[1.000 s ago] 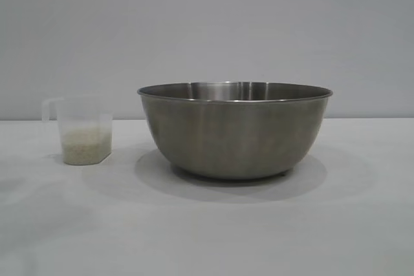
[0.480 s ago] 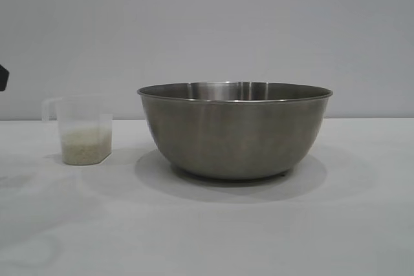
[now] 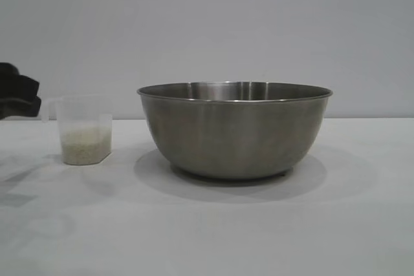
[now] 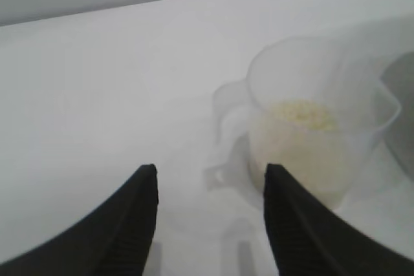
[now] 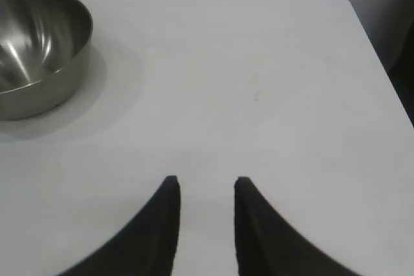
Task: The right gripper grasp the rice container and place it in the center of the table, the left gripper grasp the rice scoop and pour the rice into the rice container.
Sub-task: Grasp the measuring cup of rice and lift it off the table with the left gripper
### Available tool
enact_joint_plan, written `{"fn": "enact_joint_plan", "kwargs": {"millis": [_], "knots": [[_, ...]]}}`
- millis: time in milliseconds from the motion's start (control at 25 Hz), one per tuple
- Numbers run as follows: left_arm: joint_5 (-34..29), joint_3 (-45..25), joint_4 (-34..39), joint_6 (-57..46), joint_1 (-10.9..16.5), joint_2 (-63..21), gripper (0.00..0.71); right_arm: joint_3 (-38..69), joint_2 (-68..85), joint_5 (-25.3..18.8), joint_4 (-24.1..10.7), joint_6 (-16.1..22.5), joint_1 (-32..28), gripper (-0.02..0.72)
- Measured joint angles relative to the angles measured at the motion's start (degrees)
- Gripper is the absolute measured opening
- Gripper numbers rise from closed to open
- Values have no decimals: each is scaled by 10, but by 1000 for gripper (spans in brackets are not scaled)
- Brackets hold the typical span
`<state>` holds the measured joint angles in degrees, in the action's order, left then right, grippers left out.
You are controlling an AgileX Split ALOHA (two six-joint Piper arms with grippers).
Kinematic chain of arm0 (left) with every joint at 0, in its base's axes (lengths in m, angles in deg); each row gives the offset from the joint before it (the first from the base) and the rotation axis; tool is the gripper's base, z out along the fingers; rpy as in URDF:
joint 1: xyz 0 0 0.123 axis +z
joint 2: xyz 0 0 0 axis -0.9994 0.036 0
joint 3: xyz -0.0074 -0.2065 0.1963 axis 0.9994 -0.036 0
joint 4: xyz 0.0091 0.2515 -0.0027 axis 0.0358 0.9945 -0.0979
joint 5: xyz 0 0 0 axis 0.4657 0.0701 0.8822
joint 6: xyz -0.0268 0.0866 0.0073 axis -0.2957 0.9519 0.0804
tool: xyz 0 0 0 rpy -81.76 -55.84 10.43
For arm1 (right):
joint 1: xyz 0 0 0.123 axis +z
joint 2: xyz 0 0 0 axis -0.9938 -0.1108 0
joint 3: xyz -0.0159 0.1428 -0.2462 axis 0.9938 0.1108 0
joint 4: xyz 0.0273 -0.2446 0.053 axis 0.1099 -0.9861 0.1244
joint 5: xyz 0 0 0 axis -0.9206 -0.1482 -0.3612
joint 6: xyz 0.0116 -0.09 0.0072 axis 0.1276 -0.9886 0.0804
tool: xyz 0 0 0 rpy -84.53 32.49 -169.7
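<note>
Scoop (image 3: 84, 130): clear plastic, part-filled with rice (image 3: 85, 143), just left of the bowl (image 3: 235, 130). Likely light, tippy; take its loop handle. Left gripper (image 4: 210, 189): spread, empty, near that handle. Right gripper (image 5: 206, 192): parted, empty, well right of the bowl.

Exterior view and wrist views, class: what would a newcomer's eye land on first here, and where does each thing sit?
The big steel bowl dominates, standing at the middle of the white table. Beside it, toward the left arm's side, stands a small clear plastic cup with rice in its lower part. The black left gripper comes in at that edge with open fingers, close to the cup's handle but not on it; the right gripper hangs open over bare table, away from the bowl.
</note>
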<state>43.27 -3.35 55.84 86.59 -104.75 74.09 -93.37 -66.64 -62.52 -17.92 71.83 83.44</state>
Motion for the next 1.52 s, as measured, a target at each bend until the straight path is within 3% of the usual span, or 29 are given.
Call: {"fn": "enact_joint_plan", "kwargs": {"millis": [1520], "knots": [[0,86,-16,33,0,90,309,0,0,0,0,0,0,206]]}}
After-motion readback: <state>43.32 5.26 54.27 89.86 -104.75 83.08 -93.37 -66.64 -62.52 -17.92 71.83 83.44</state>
